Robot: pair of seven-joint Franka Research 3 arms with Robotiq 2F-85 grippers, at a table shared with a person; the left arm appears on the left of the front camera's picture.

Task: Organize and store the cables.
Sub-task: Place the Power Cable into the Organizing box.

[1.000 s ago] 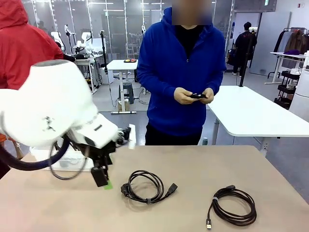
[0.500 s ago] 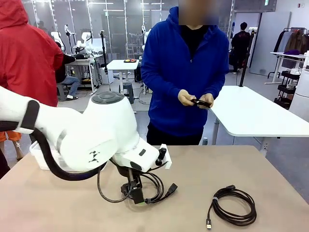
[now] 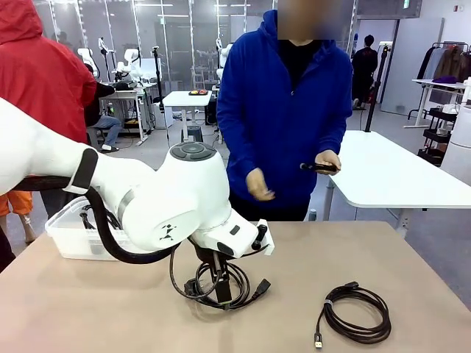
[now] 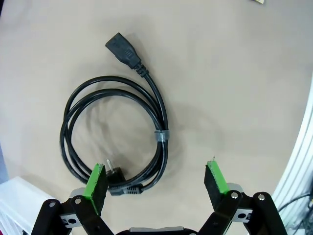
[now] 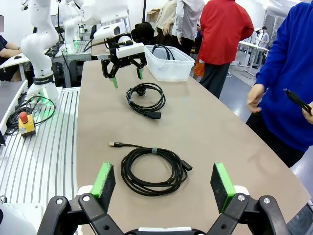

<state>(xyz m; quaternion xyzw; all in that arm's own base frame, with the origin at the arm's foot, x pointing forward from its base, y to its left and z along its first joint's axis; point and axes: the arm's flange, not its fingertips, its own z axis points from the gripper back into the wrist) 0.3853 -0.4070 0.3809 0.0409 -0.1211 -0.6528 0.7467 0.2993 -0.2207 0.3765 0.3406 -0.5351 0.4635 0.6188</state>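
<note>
- Front view: A tan table (image 3: pixel 397 250) in an open lab hall carries two coiled black cables, well apart. The left arm (image 3: pixel 184 202) bends down over the power cord (image 3: pixel 246 285) near the middle. The USB cable (image 3: pixel 358 315) lies toward the robot's right. A clear bin (image 3: pixel 62 239) stands at the table's left edge, presumably as the storage place. One person (image 3: pixel 283 110) in a blue hoodie stands at the far side, with a slim dark object in one hand (image 3: pixel 327 160).
- Left wrist view: The left gripper (image 4: pixel 155 169) hangs above the power cord, jaws spread wide and empty. One green pad (image 4: pixel 96 181) sits beside the plug end (image 4: pixel 115 175) and the other lies outside the loop. The near side of the coil thus falls between them, which looks like a pre-grasp alignment. A band (image 4: pixel 160 136) ties the loops together, so one pinch should lift the whole coil.
- Right wrist view: The right gripper (image 5: pixel 163 169) is fully spread and holds nothing. It waits well back from the USB cable, probably until its turn comes. Count: two coils on the table, and at least one more black cable (image 5: pixel 164 49) in the bin.
</note>
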